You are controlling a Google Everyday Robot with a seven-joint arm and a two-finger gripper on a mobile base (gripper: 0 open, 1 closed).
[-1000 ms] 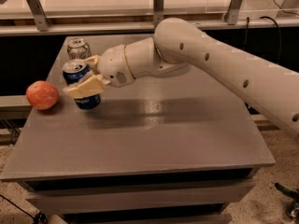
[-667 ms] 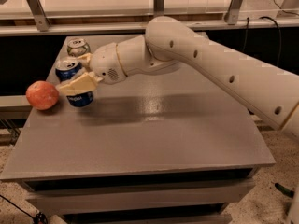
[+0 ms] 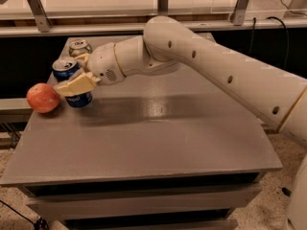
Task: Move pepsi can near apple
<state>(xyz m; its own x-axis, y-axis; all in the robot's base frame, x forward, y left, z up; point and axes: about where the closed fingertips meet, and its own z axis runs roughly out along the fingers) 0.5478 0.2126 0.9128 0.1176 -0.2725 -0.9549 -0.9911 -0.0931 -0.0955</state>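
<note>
Apple sits at table's left edge. Pepsi can is just right of it, near but w/ a small gap, pinched in the gripper, fingers across its sides. Prob. best: lower straight, base flat, then release gently, w/o nudging apple or the second can behind.

On the grey worktop an apple is laid at the nine o'clock edge and a pale can is stood at eleven o'clock, while the pepsi can, clasped by the gripper, is held just beside the apple on its three o'clock side.
</note>
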